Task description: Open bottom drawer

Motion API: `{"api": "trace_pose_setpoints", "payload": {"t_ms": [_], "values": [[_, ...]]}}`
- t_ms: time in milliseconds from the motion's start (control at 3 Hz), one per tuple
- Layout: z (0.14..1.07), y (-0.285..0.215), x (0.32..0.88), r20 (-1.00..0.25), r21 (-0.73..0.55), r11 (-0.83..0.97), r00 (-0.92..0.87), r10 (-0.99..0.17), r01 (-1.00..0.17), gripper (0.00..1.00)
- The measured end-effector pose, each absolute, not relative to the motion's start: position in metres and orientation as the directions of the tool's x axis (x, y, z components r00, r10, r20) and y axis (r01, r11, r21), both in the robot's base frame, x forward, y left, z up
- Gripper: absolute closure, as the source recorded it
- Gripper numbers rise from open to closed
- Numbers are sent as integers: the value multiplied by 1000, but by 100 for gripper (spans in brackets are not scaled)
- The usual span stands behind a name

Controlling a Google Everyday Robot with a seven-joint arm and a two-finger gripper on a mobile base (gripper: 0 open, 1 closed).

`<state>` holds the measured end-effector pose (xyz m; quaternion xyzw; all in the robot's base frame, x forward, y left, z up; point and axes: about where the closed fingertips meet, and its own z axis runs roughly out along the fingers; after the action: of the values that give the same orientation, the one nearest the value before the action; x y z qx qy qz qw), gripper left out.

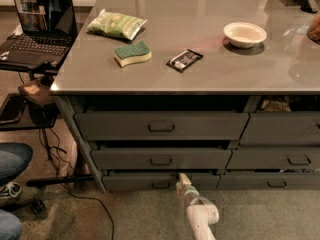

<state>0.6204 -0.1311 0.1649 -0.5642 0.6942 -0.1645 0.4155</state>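
My pincer [183, 177] sat low at the foot of the cabinet, its pale tip pressed up against the upper edge of the bottom drawer [130, 182], the slimmest dark grey metal front in the left stack. It was just right of that drawer's small rectangular loop handle [161, 184], not on it. My white arm [202, 218] rose from the lower edge of the view and slanted up and left towards the drawer, with the wrist over the grey-green carpet [260, 214].

I could not tell whether my pincer was clenched or released, as its tip merged with the shadowed gap above the drawer front. My arm was cut off by the bottom of the view.

Above the bottom drawer were the taller middle drawer [125, 159] and the top drawer [115, 125]. To the right was the neighbouring stack [285, 156], cut off at the edge.

On the smooth grey countertop [210, 14] lay a green and yellow sponge [132, 53], a green snack bag [116, 24], a black wrapped bar [184, 60] and a white bowl [244, 34]. An open black laptop [37, 26] stood on a side shelf at the left. Black cables [95, 204] trailed over the floor below it, and a knee in blue jeans [12, 161] showed at the left edge.
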Motion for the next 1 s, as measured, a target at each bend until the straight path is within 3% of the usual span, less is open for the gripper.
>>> {"api": "trace_pose_setpoints", "payload": {"t_ms": [1000], "values": [[170,-130,620,-391,-692,309,-21,-920,-653,100]]}}
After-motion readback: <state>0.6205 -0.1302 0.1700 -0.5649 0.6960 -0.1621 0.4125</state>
